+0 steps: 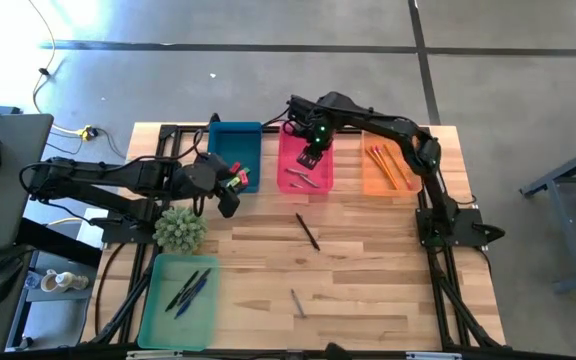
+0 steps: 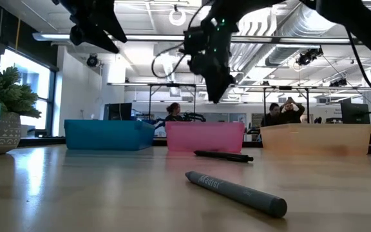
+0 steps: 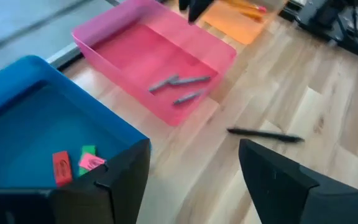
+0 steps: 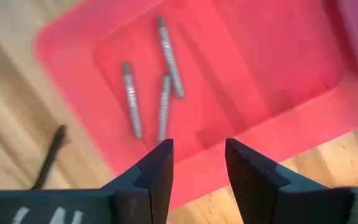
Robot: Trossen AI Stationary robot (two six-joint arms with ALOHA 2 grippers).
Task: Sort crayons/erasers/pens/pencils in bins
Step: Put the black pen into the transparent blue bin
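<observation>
Broadly, the pale wooden tabletop (image 1: 368, 270) carries four shallow plastic bins: a blue bin (image 1: 236, 150), a pink bin (image 1: 306, 160) and an orange bin (image 1: 388, 165) in a row along the far edge, and a light green bin (image 1: 178, 300) at the near left corner, just beside a spiky green potted plant (image 1: 179, 230). Both dark arms reach toward that far row. The right pincer (image 1: 309, 160) hangs above the pink bin with its two fingers parted and nothing between them; the left pincer (image 1: 230, 190) sits at the near end of the blue bin, its fingers spread wide and likewise empty. Long orange pencils (image 1: 383, 165) lie together in the orange bin. Three dark pens (image 1: 190, 290) lie side by side in the light green bin, and one more black pen (image 1: 308, 232) lies loose on the wood near the middle. Three short grey crayons (image 4: 160, 81) rest in the pink bin, close together and roughly parallel, while a fourth grey crayon (image 1: 297, 302) lies alone on the wood toward the near edge. Smallest of all, the erasers (image 3: 76, 163), tiny red, green and pink blocks, sit clustered in the blue bin.
</observation>
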